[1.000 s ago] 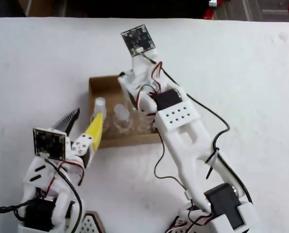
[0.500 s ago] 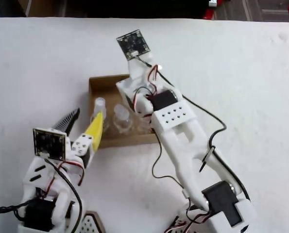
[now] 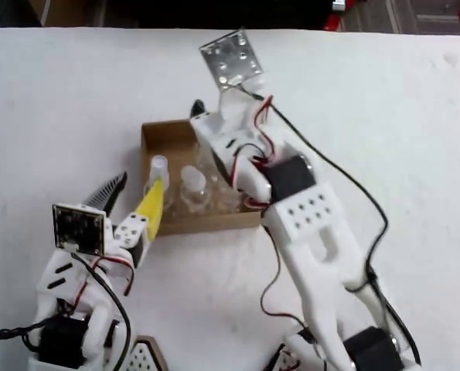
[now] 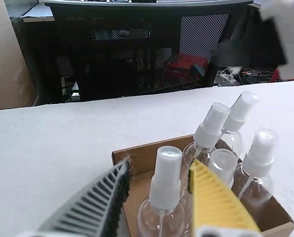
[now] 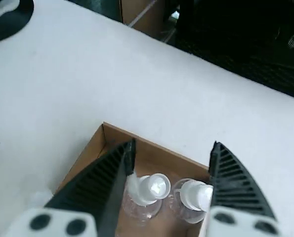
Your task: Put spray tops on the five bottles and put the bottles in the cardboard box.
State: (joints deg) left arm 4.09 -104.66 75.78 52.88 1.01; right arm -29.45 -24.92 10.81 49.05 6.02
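Note:
The cardboard box sits mid-table and holds several clear bottles with white spray tops. My right arm reaches over the box. In the right wrist view my right gripper hangs open above the box, with two capped bottles right below its black fingers. My left gripper stands open at the box's near left side, its yellow finger against the box edge. In the left wrist view the left gripper frames the nearest bottle, and the other bottles stand behind in the box.
White tabletop lies open to the right, the left and beyond the box. A perforated part lies at the table's near edge by the left arm's base. A dark chair stands past the table's far edge.
My right arm has swung its wrist up and toward the far side of the box, and its camera board has tilted. The left arm has not moved.

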